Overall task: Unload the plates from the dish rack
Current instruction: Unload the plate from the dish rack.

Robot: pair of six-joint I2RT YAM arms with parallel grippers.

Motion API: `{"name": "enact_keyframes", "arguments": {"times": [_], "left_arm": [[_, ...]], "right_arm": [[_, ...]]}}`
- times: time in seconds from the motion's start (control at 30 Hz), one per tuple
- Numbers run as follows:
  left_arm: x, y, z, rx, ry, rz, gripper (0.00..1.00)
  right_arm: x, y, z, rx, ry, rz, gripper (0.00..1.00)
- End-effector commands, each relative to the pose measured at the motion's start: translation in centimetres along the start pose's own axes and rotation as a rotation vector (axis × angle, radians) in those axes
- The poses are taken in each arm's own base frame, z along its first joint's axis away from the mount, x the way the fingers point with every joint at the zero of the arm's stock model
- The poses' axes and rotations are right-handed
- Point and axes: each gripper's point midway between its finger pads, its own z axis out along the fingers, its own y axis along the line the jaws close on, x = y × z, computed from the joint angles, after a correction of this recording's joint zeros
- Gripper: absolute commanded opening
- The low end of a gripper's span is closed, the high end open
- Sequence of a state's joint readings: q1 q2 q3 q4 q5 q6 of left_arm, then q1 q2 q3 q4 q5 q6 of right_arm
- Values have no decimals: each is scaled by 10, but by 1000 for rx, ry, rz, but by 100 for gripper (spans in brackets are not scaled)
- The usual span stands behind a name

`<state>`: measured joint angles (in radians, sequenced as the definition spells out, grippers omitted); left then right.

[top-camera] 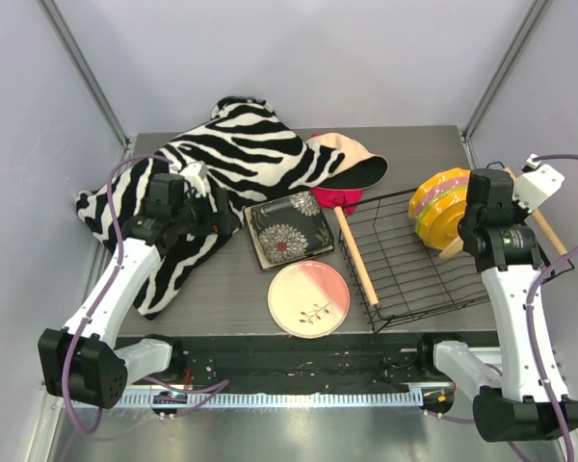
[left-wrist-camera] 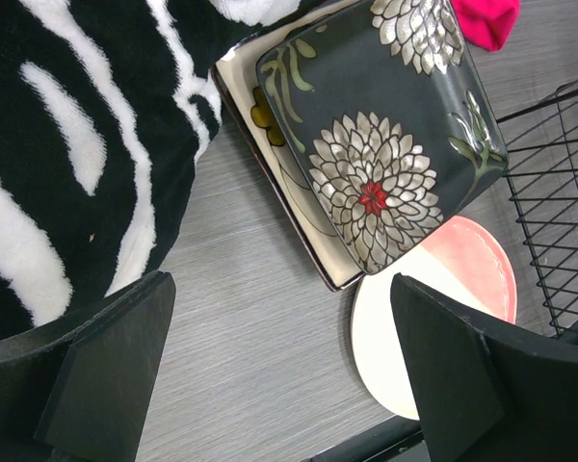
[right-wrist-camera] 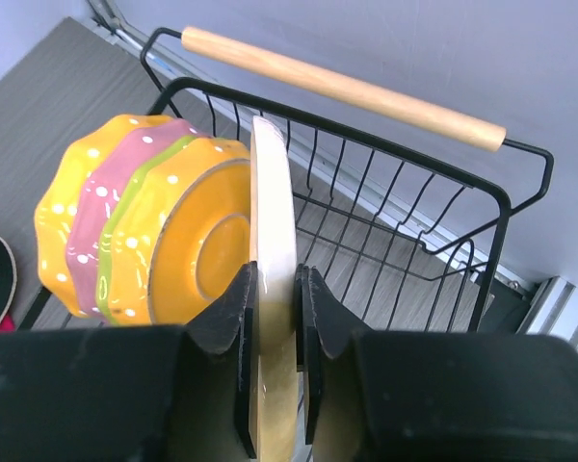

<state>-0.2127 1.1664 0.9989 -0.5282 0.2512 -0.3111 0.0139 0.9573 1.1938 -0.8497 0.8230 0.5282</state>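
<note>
The black wire dish rack (top-camera: 405, 289) stands at the right. In it several wavy orange dotted plates (top-camera: 438, 207) stand on edge. My right gripper (right-wrist-camera: 275, 279) is shut on the rim of a pale yellow plate (right-wrist-camera: 270, 192), upright beside the orange dotted plates (right-wrist-camera: 154, 231). A dark square plate with a big flower (top-camera: 287, 231) lies on a cream square plate (left-wrist-camera: 270, 144) on the table. A round pink-cream plate (top-camera: 309, 298) lies in front of them. My left gripper (left-wrist-camera: 279, 289) is open and empty above bare table, left of those plates.
A zebra-striped cloth (top-camera: 222, 154) covers the back left. A peach hat (top-camera: 352, 164) and a pink object (top-camera: 335, 200) lie behind the rack. The rack has two wooden handles (top-camera: 356, 255). Grey walls close in on three sides.
</note>
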Motion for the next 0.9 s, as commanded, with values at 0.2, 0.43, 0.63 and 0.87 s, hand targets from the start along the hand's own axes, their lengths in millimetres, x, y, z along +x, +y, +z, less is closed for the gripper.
{"name": "enact_keyframes", "arguments": {"times": [0.2, 0.43, 0.63, 0.87], "left_arm": [[-9, -11, -3, 60, -43, -9, 100], [-10, -26, 2, 145, -33, -44, 100], [-12, -35, 4, 197, -28, -50, 100], [-21, -64, -5, 352, -50, -78, 99]], "right_arm": [[-55, 10, -32, -141, -94, 133, 1], [-82, 24, -60, -267, -57, 134, 1], [-92, 44, -82, -424, -30, 160, 1], [-108, 88, -116, -711, -22, 180, 1]]}}
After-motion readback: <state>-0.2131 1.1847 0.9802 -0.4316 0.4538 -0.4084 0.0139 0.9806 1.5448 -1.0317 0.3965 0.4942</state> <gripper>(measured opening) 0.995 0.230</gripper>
